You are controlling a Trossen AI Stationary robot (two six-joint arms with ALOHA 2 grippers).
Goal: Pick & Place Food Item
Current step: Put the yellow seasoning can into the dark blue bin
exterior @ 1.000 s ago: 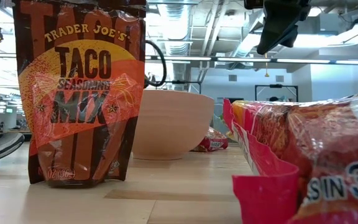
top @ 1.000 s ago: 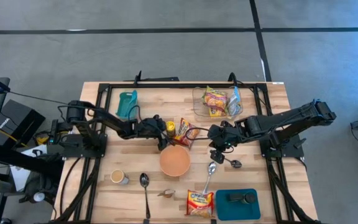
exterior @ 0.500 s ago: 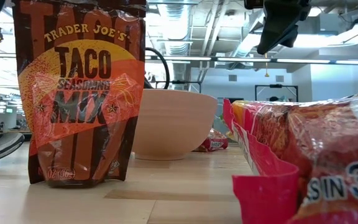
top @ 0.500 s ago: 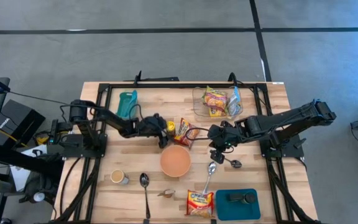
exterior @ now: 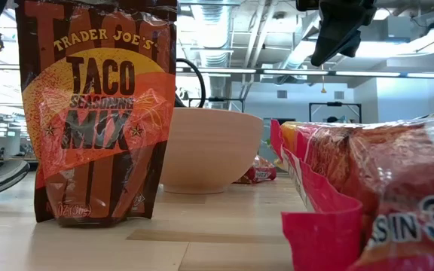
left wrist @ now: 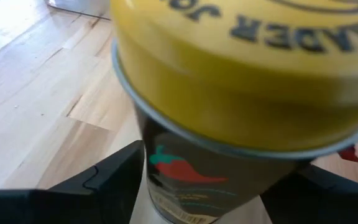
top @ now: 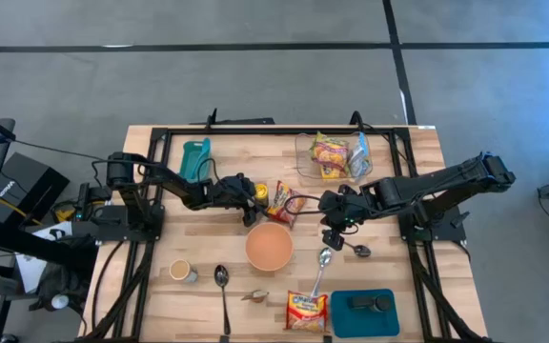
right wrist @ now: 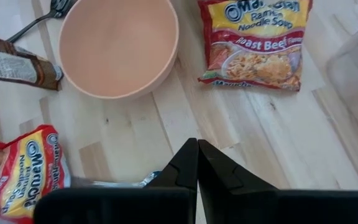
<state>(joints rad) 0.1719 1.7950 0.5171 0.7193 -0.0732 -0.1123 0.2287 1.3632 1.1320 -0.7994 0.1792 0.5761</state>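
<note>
Pincer, left (top: 252, 198): my fingers (left wrist: 104, 180) clamp the yellow-lidded spice jar (left wrist: 229, 112) beside the bowl (top: 269, 246) on the desk (top: 160, 248). Advice: lift it upright, clearing the ramen packet (top: 288, 202). Right pincer (right wrist: 196, 163) hovers nearby, closed and empty.

A teal tray (top: 364, 312) is being seen at the table's near right corner, a dark object lying in it; a paper cup (top: 181, 272) is standing near the left front; a spoon (top: 222, 282) is lying beside it; a teal holder (top: 194, 158) is standing farther back.
</note>
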